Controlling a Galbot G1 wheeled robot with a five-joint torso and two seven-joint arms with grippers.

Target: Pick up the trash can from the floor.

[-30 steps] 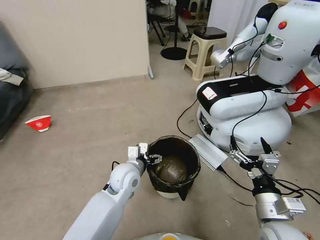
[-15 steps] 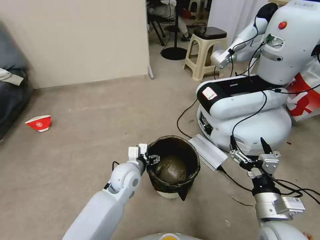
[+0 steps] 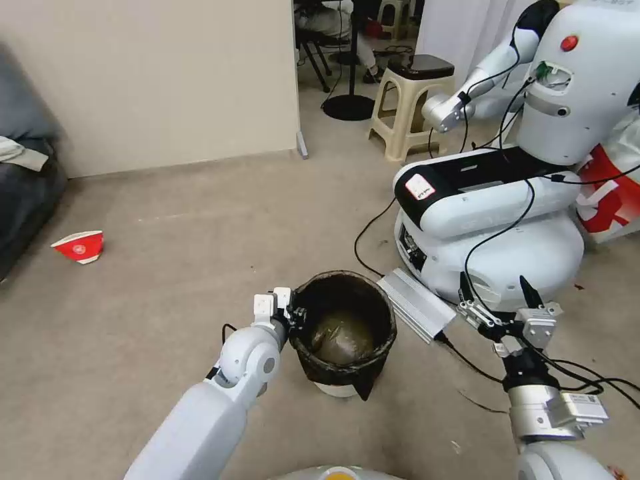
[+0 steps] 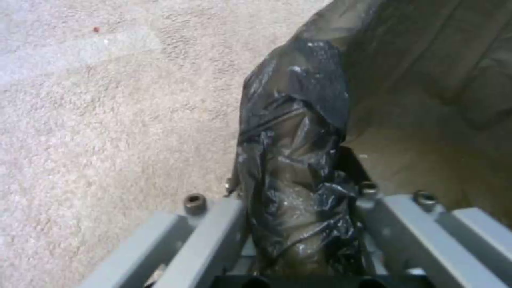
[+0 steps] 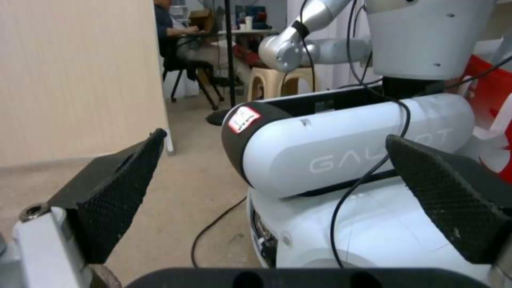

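The trash can (image 3: 343,337), a small white bin lined with a dark bag, stands on the beige floor (image 3: 167,280) just ahead of me. My left gripper (image 3: 293,312) is at its near-left rim, one finger inside and one outside. In the left wrist view the bag-covered rim (image 4: 293,132) runs between the grey fingers (image 4: 213,228) and is pinched by them, so my left gripper (image 4: 301,240) is shut on it. My right gripper (image 3: 497,295) hovers open to the right of the can, holding nothing. In the right wrist view its black pads (image 5: 117,180) stand wide apart.
Another white wheeled robot (image 3: 493,220) stands close at the right, with cables and a grey ribbed box (image 3: 417,303) on the floor beside the can. A red-and-white paper cup (image 3: 79,247) lies far left. A beige wall (image 3: 153,80) and stool (image 3: 410,100) stand behind.
My left gripper's inner finger has drawn in against the can's rim, closing on it. The can has barely shifted. The right arm has stayed put.
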